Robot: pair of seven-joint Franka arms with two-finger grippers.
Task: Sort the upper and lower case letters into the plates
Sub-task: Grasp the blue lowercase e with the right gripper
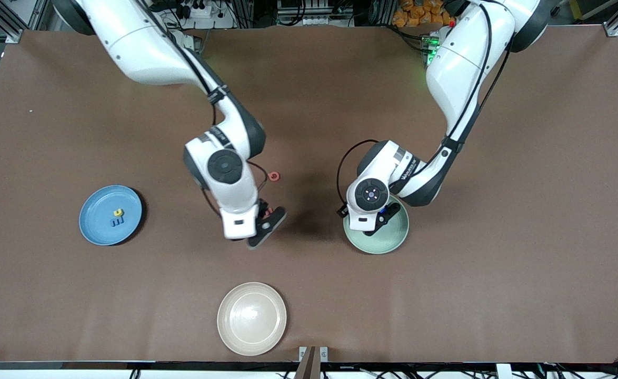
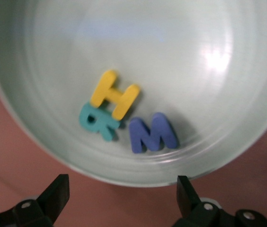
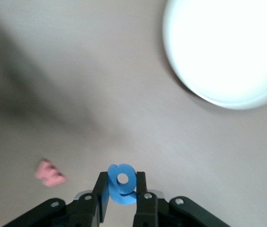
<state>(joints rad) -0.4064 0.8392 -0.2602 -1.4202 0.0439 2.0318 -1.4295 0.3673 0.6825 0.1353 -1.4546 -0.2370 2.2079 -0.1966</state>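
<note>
At the front view's left, two letters (image 1: 117,217) are seen in the blue plate (image 1: 98,227). At centre, a blue letter (image 3: 121,184) is pinched by the right gripper (image 3: 122,198) over the table (image 1: 309,79). At right, the left gripper (image 2: 122,191) is spread over the mint plate (image 1: 398,237), where H (image 2: 114,94), R (image 2: 98,122) and M (image 2: 151,133) lie.

Premises are a robotics laboratory. Two white Franka arms (image 1: 151,52) are mounted along one edge of a large table covered in brown matting (image 1: 309,295), framed by silver aluminium extrusion posts (image 1: 617,23). Bundled black cables and a power strip (image 1: 198,10) lie past the table edge, beside a control unit showing green indicator lights (image 1: 431,50).
</note>
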